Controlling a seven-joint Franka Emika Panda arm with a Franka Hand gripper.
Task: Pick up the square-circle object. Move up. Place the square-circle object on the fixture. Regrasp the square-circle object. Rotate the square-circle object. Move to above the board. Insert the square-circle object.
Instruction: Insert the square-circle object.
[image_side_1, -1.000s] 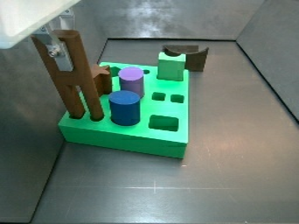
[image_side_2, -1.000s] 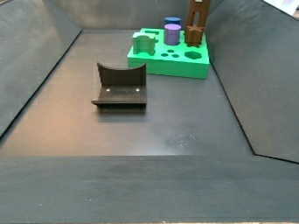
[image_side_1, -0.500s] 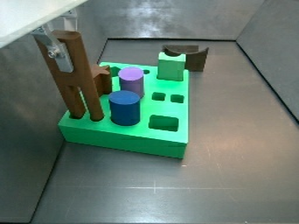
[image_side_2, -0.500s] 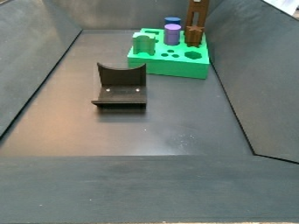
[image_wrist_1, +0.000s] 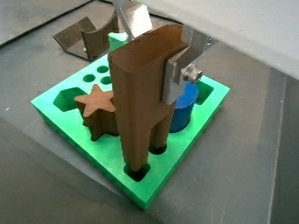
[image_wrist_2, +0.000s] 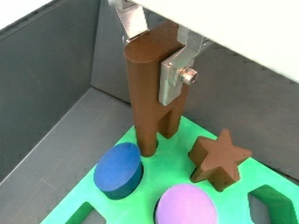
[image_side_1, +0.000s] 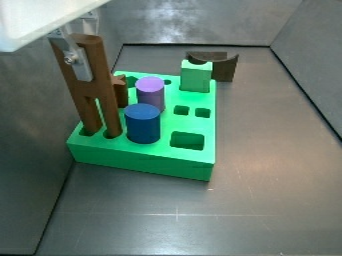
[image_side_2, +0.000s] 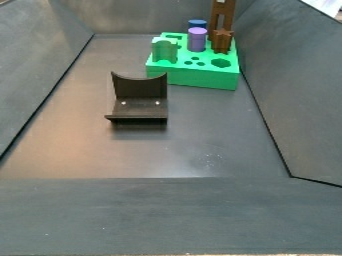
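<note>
Here the gripper (image_wrist_1: 163, 52) hangs above the board's (image_side_1: 160, 160) corner, fingers (image_wrist_2: 177, 74) pinching the square-circle object (image_wrist_1: 146, 96) upright, its foot entering a hole. A good insertion probably needs it kept vertical, lowered slowly, released only once seated.

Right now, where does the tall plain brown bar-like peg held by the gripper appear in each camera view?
Wrist view: the tall brown bar-like peg stands centre, clamped by the gripper, lower end in the bright green board.
Wrist view: peg centre, behind the blue cylinder.
Side view: peg at left, on the board's near-left corner.
Side view: peg at top, far end of the board.
Shared landmark: the brown star-shaped peg beside it.
</note>
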